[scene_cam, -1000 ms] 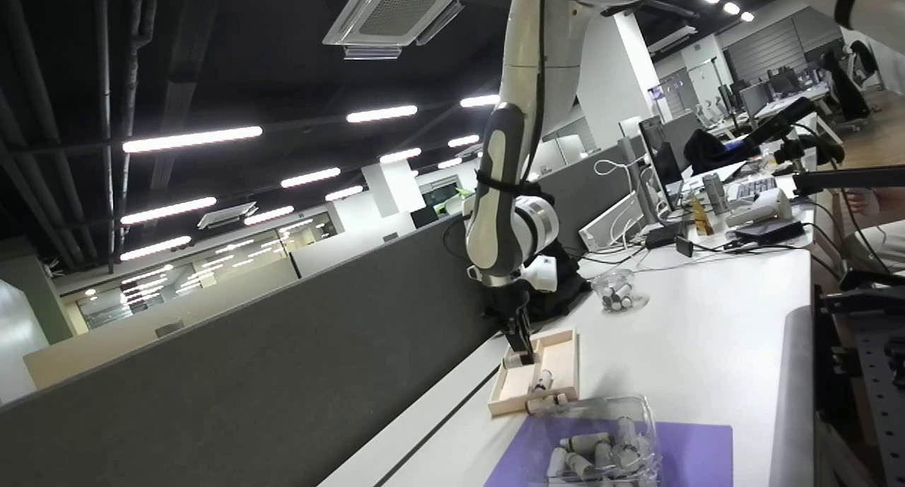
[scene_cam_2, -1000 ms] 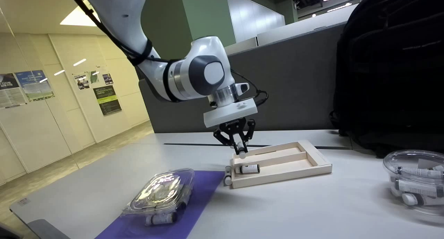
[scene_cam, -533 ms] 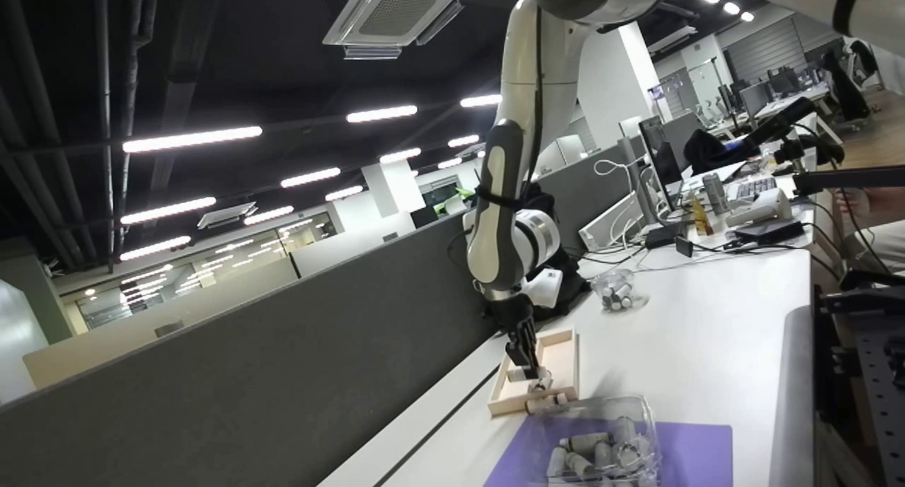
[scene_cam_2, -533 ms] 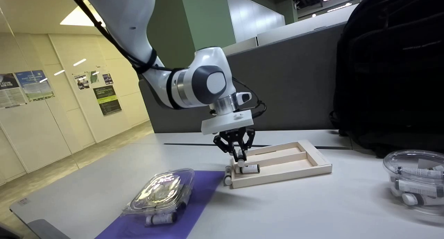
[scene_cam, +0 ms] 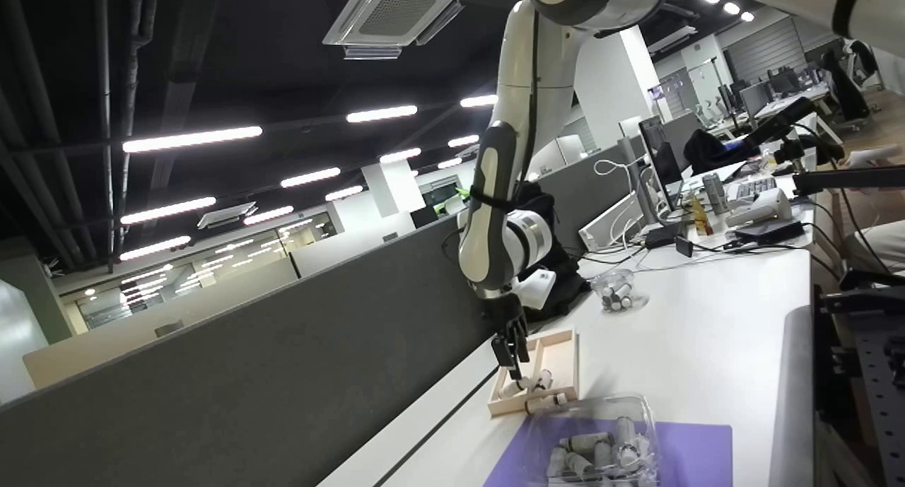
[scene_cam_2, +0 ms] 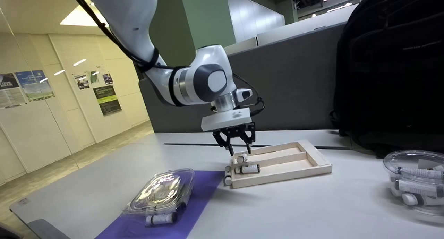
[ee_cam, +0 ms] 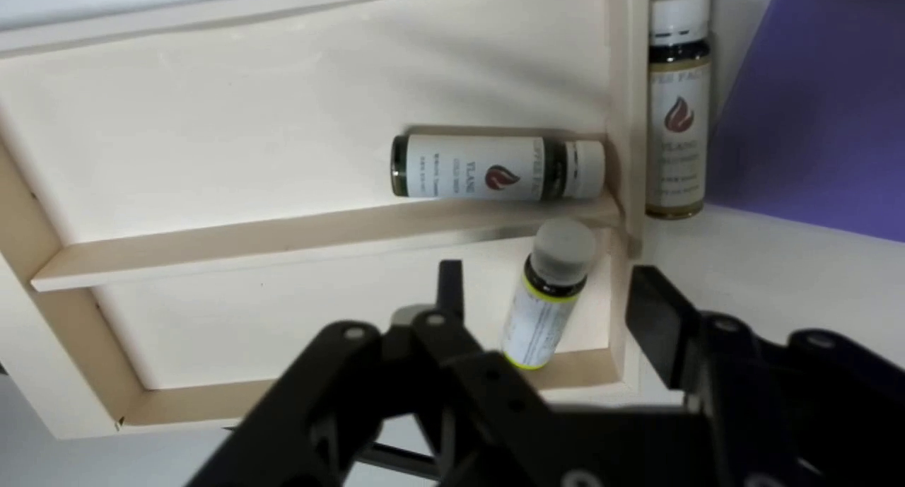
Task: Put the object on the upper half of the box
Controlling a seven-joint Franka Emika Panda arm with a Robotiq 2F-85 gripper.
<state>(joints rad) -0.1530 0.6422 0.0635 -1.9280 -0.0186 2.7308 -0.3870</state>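
Wrist view: your claw point(ee_cam: 548, 296) is spread wide, 2 fingers point(ee_cam: 450, 289) w/ the tilted vial point(ee_cam: 537, 324) btwn them, visible gap ea. side. You've got 1 wooden box point(ee_cam: 42, 360) w/ 1 divider point(ee_cam: 233, 244) & 2 compts, 1 vial in ea. The tilted vial is in the compt nearer the grey partition point(scene_cam_2: 291, 86), cap end raised at the divider; can't tell if they touch. Vial #2, the flat vial point(ee_cam: 474, 167), lies in the opp. compt alongside the divider, cap twd the end wall point(ee_cam: 630, 105). Vial #3, the outside vial point(ee_cam: 679, 141), lies on your tabletop point(scene_cam_2: 284, 207) just beside that end wall, nr 1 purple mat point(scene_cam_2: 204, 187).

In both exterior views you've 2 clear containers: 1 clamshell tub point(scene_cam_2: 163, 194) on the mat & 1 round tub point(scene_cam_2: 391, 166) well apart from the box. Ea. holds several vials point(scene_cam_2: 416, 187), too jumbled to give you an exact ct. Also 1 black backpack point(scene_cam_2: 392, 76) by the partition, behind the round tub in an exterior view.
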